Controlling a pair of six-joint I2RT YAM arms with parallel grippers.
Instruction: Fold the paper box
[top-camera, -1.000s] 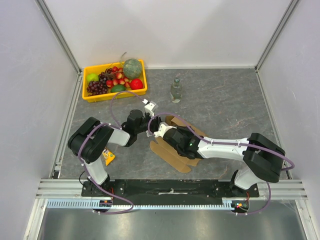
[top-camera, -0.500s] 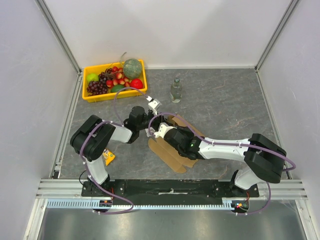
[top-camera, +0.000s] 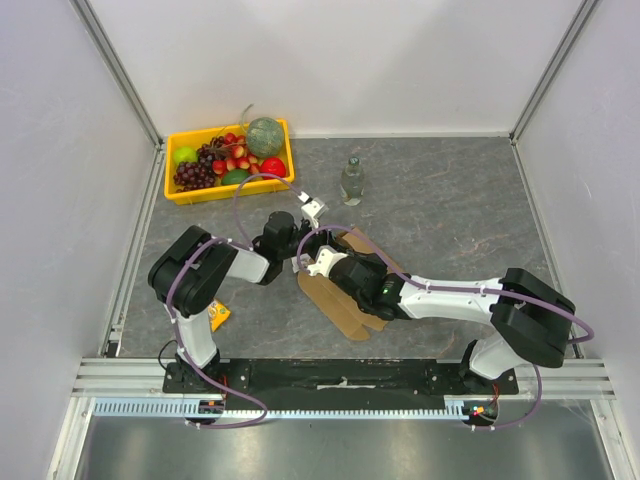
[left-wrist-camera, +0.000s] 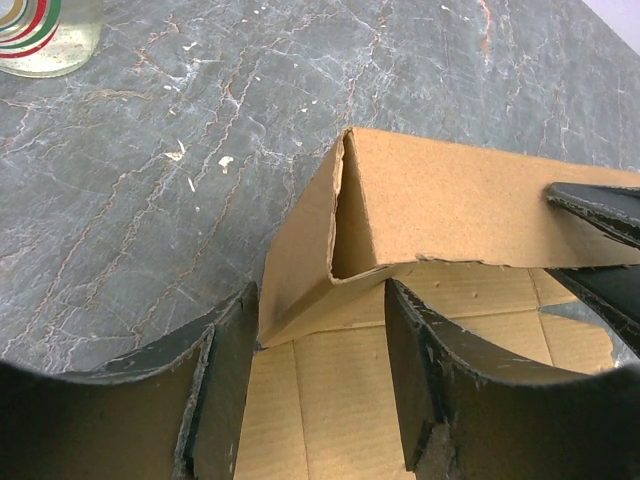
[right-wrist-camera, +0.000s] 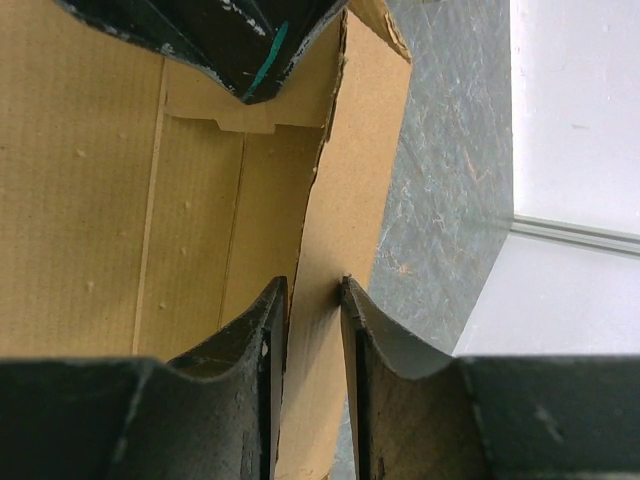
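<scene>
The paper box (top-camera: 335, 308) lies mostly flat as a brown cardboard sheet on the grey tabletop (top-camera: 460, 210), around the middle and somewhat toward the near edge, with one long side panel lifted and folded over into a hollow wedge. The right pincer (right-wrist-camera: 310, 292) is clamped on the thin edge of that raised panel, while the left pincer (left-wrist-camera: 318, 300) sits at the panel's open end with its jaws apart, one finger on either side of the corner. Beyond the sheet stands a clear bottle (top-camera: 351, 180), and at the far left a yellow bin (top-camera: 230, 190) of fruit.
</scene>
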